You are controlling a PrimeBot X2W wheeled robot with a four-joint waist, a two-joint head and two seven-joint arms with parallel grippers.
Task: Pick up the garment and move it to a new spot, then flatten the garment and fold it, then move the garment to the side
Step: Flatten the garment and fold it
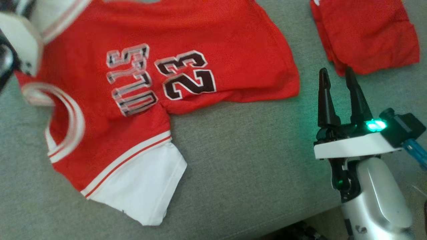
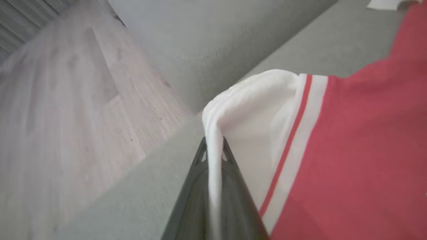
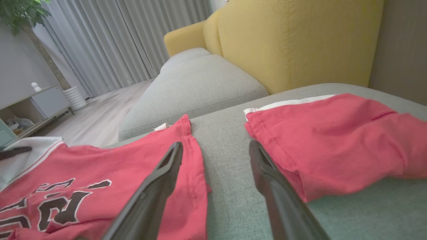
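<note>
While in left gripper [image 2: 213, 142], white sleeve [image 2: 253, 110] of jersey [image 2: 360, 150].

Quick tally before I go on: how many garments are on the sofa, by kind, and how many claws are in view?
Red jersey numbered 23: 1
Plain red garment: 1
Claws: 2, the left claw and the right claw
Total: 4

Left gripper [image 2: 213, 142] pinched onto garment [image 2: 353, 150], right gripper [image 1: 335, 71] fingers spread apart
</note>
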